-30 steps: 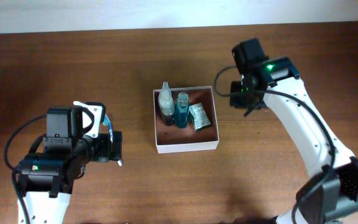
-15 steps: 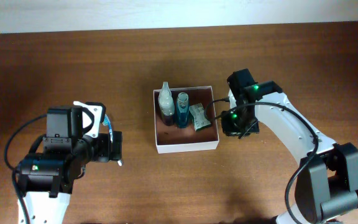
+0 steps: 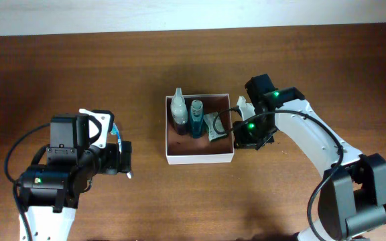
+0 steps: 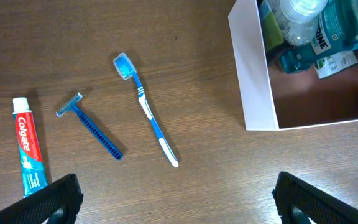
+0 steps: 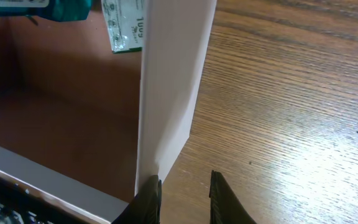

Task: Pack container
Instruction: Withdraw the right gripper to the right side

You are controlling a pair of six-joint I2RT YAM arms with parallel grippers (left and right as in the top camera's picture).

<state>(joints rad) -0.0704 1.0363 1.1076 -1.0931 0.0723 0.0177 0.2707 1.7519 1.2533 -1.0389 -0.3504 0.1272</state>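
Overhead, I see the container [image 3: 200, 160] in the middle of the table [image 3: 79, 67], with my right gripper [image 3: 236, 137] at its right wall. Left wrist: the left gripper [image 4: 188, 202] is spread wide, well to the left of the container. Right wrist: the fingers [image 5: 146, 200] are narrowly apart, one touching the wall.

Bottles [image 3: 178, 112], packet [image 3: 214, 126] inside container [image 3: 200, 159]

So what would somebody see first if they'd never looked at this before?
Probably the white-walled container in the middle of the table, with a clear bottle, a blue bottle and a green-white packet inside. The right end effector sits close beside its right wall, and a toothpaste tube, razor and toothbrush lie on the wood to its left.
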